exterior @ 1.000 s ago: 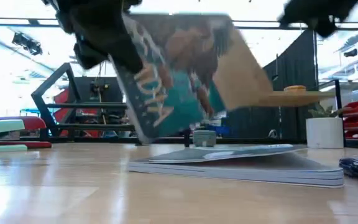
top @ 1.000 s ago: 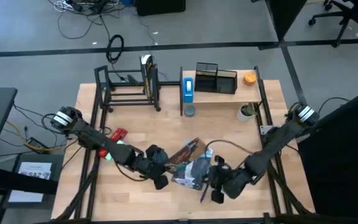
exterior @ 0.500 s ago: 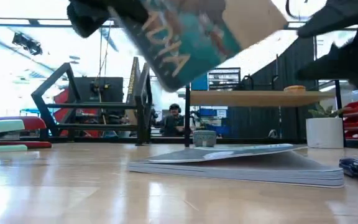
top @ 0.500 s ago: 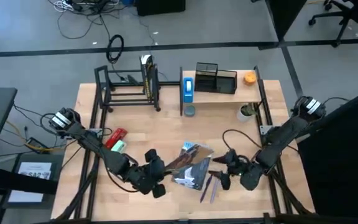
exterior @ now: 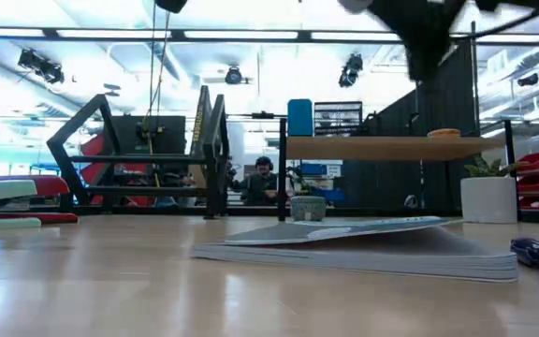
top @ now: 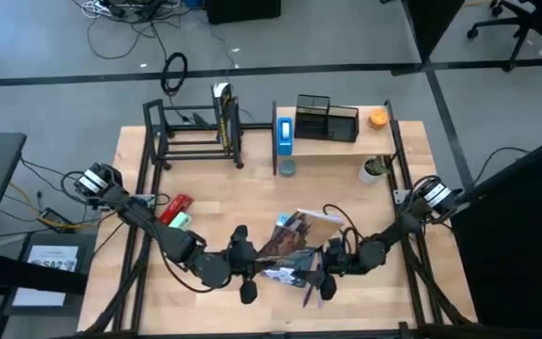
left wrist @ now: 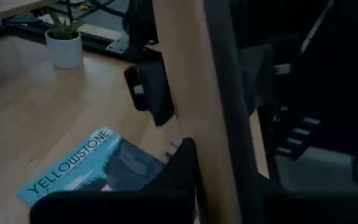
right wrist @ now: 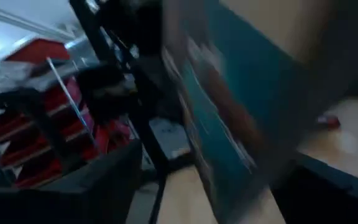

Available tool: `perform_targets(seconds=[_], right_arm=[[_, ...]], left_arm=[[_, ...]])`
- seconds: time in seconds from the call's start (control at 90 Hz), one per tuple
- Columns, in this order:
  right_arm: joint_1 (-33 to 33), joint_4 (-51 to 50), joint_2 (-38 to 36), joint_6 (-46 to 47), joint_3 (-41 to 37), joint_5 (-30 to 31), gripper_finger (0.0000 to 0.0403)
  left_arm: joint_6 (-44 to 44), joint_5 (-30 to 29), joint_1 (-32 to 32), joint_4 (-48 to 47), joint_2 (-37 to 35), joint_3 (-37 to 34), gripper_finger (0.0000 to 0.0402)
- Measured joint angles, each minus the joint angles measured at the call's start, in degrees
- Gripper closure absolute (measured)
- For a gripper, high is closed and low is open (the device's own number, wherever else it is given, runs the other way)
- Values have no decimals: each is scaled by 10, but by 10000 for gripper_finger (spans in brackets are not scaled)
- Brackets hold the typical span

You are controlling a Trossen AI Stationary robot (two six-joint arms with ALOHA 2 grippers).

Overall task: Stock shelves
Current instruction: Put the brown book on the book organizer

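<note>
I hold the book point(top: 294, 237) in my left fingers point(left wrist: 166, 186): in the left wrist view its tan board passes straight up between them, so they are clamped on it near one edge. In the high view the book is lifted off the tabletop point(top: 205, 188) near its front edge, above the flat magazines point(top: 285, 273), and it extends from my left fingers toward my right arm point(top: 384, 240). The end of that arm sits just beside the book's opposite edge. I cannot tell from any view whether the right side is gripping the book or only standing next to it. The book's long axis runs roughly across the tabletop, from one arm to the other, with the cover tilted and not level. Both shelves lie beyond the book, at the far side of the tabletop and well apart from it. The black rack point(top: 191, 127) is at far left and the wood shelf point(top: 346, 139) at far right. My left arm is on the rack's side and my right arm is on the wood shelf's side. In my judgement, the book must be carried away from me and stood upright before it enters either unit.
</note>
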Motion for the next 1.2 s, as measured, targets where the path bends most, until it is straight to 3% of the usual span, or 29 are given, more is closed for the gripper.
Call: perform_targets(seconds=[0.133,0.311,0.367,0.544,0.778,1.011,1.2], right_arm=[[-1,0,-20,-54,16,-3,195],[3,1,-34,-66,12,30,363],[8,0,-34,-75,12,46,388],[31,-13,-34,-81,6,116,400],[63,-14,-34,-63,-22,151,401],[75,-45,-34,-4,-46,134,402],[61,-62,-34,25,-47,96,403]], left_arm=[[-2,3,-1,3,0,0,401],[-4,6,0,15,1,0,383],[-1,6,0,12,1,0,370],[12,32,0,-30,1,-1,301],[-14,73,0,-121,-13,-1,215],[18,-5,7,-68,-42,-1,197],[0,53,53,-44,-25,-1,197]])
